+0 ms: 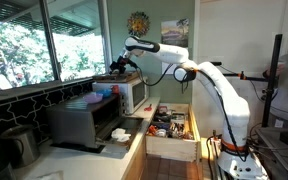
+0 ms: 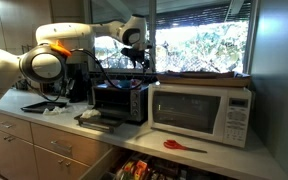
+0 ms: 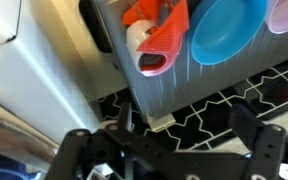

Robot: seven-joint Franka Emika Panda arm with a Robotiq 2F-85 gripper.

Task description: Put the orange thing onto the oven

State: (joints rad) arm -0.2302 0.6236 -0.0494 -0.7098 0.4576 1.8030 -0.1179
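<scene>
The orange thing (image 3: 160, 32) lies on the ribbed grey top of the toaster oven (image 3: 199, 85), beside a white cup, a blue bowl (image 3: 226, 28) and a pink bowl. My gripper (image 3: 169, 152) is open and empty, both fingers over the dark tiled wall behind the toaster oven, short of the orange thing. In both exterior views the gripper (image 1: 118, 67) (image 2: 137, 58) hangs above the toaster oven (image 1: 84, 122) (image 2: 119, 100). The white oven (image 2: 202, 110) with a dark window and brownish top stands next to it; it also shows in an exterior view (image 1: 136, 96).
A red-orange flat item (image 2: 184, 146) lies on the counter in front of the white oven. A drawer full of utensils (image 1: 170, 124) stands open below the counter. A window (image 1: 24, 45) runs behind the appliances. A metal pot (image 1: 22, 143) stands near the toaster oven.
</scene>
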